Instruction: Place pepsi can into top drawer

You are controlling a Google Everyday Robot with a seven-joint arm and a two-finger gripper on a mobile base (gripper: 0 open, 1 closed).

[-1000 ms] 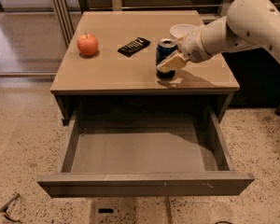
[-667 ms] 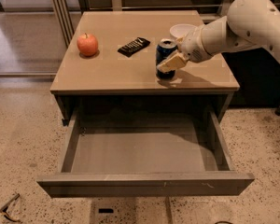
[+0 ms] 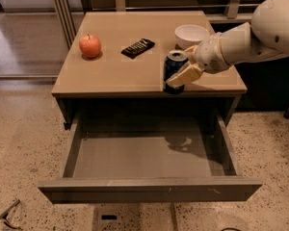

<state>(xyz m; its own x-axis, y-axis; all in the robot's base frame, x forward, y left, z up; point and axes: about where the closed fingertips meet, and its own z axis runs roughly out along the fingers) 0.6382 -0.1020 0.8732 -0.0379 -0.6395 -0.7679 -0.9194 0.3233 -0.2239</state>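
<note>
The pepsi can, dark blue with a silver top, is upright at the front edge of the tan cabinet top, right of centre. My gripper reaches in from the right and is shut on the can, with one tan finger lying across its front. The top drawer is pulled wide open below, and its grey inside holds nothing. The can is just behind and above the drawer's back right part.
A red apple sits at the left of the cabinet top. A black flat packet lies in the middle and a white bowl stands at the back right, just behind the gripper. Speckled floor surrounds the cabinet.
The gripper and the can have moved a little toward the front edge of the cabinet top. Apple, packet, bowl and drawer have not moved.
</note>
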